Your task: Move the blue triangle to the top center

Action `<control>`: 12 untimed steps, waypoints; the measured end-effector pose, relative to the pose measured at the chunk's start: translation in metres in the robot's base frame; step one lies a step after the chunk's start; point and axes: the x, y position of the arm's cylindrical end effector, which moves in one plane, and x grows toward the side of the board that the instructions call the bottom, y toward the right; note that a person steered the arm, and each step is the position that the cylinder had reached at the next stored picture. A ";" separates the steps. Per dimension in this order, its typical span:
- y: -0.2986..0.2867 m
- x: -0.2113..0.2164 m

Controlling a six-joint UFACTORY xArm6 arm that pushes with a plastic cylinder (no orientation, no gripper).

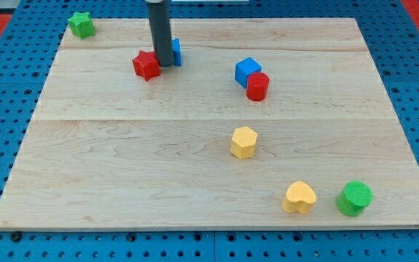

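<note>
Contact looks made or all but made between the rod and the blue triangle (176, 52), which peeks out on the view's right side of the dark shaft, mostly hidden behind it, in the upper left part of the wooden board (122, 167). The tip (164, 65) rests on the board between that block and a red star-shaped block (146, 65), which sits just to the view's left and seems to touch the rod too. The arm carries no claw, only this straight rod, so there is nothing to open or shut.

The top centre lies to the view's right of the triangle and slightly higher, so the block already sits on the side toward which the push should run. Its long axis cannot be made out behind the rod.

Open room lies along that upper strip. A blue cube (247, 70) and a red cylinder (257, 86) stand lower and further right, probably clear of a push kept near the top edge, which is close.
</note>
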 end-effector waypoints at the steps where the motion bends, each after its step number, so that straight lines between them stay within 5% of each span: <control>1: -0.023 -0.011; 2: 0.041 -0.011; 5: 0.085 -0.053; 12: 0.080 -0.019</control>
